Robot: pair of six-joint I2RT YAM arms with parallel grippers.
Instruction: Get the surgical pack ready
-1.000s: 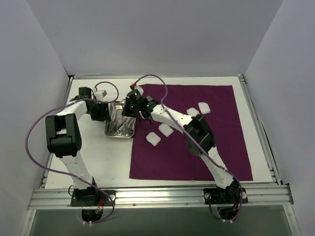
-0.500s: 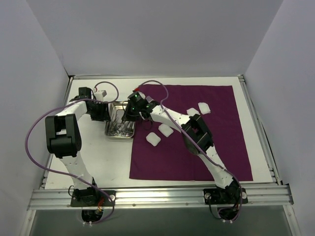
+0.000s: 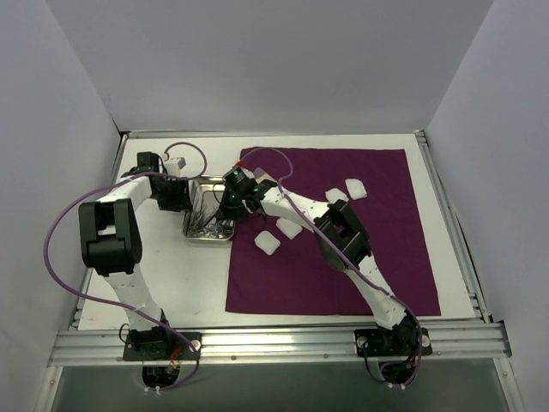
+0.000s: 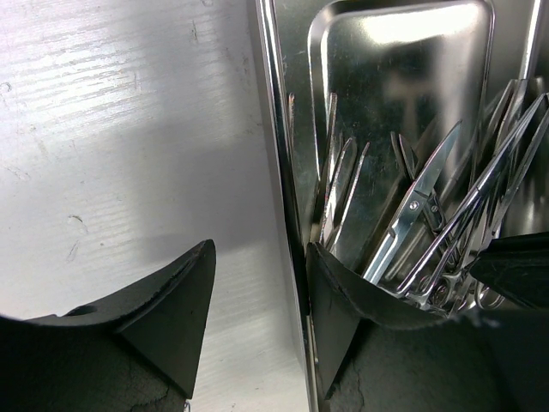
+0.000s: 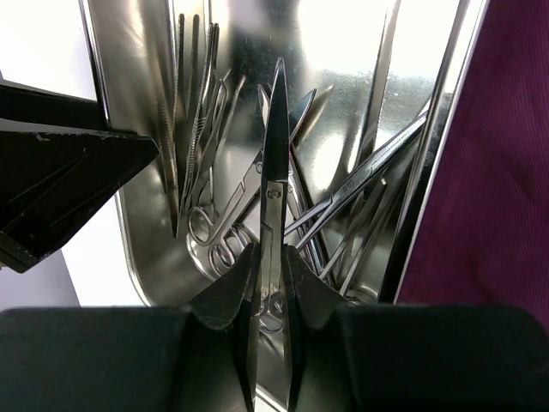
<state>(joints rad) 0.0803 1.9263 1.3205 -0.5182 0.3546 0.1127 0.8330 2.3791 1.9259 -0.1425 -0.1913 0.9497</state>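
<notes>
Nothing fancy here, just a white tabletop [image 3: 193, 275] with a few scuffs, boxed in by plain pale walls [image 3: 257, 69] from 9 through 12 to 3 o'clock. An aluminium rail [image 3: 283, 342] runs across at 6 o'clock.

This is a robotics lab test cell, staged as a surgical prep bench and not a real clinic. A white table [image 3: 197, 283] edged with aluminium rails [image 3: 274, 342] is shut in by plain white walls [image 3: 257, 69] on three sides. Two white-and-black robot arms [image 3: 111, 236] are bolted at the table's near edge, with purple cables [image 3: 51, 249] looping above it. On the table lie a dark purple cloth [image 3: 369, 249], white gauze pads [image 3: 268, 244] and a steel tray [image 3: 208, 241] of scissor-like instruments [image 5: 343, 189].
</notes>
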